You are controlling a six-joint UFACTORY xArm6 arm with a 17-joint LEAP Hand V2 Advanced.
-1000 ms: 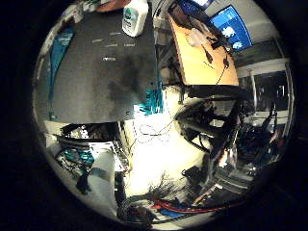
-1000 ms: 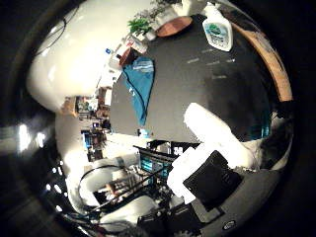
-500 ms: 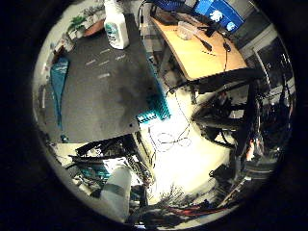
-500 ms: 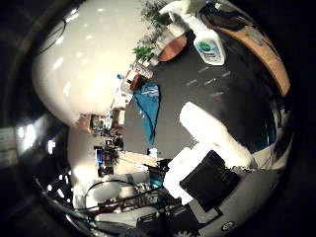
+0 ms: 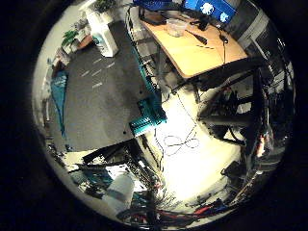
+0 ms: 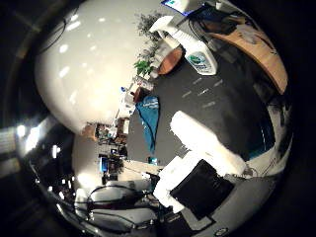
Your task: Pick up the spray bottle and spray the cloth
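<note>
Robot hand: white and black parts of the robot hand (image 6: 202,163) show in the thumb-side palm view, one white finger (image 6: 197,136) reaching out straight over the table; nothing is between the fingers, so it reads as open and holding nothing.
Table: dark, matte table (image 5: 103,108) below the palm, with a few short pale marks on its surface; teal fittings (image 5: 147,115) sit along its near edge.
Cloth: teal cloth (image 6: 149,118) lies flat on the table near one side edge, well apart from the bottle.
Spray bottle: white spray bottle (image 6: 197,54) with a teal label stands upright at the far end of the table, trigger head on top, untouched and clear of the robot hand.
Beyond the table: a round brown stool or dish (image 6: 170,59) and green plants (image 6: 145,64) just behind the bottle.
Side desk: wooden desk (image 5: 202,45) beside the table, carrying a clear plastic container (image 5: 175,26) and lit monitors (image 5: 207,7) at its back.
Floor: pale floor (image 5: 192,163) between the table and the desk.
</note>
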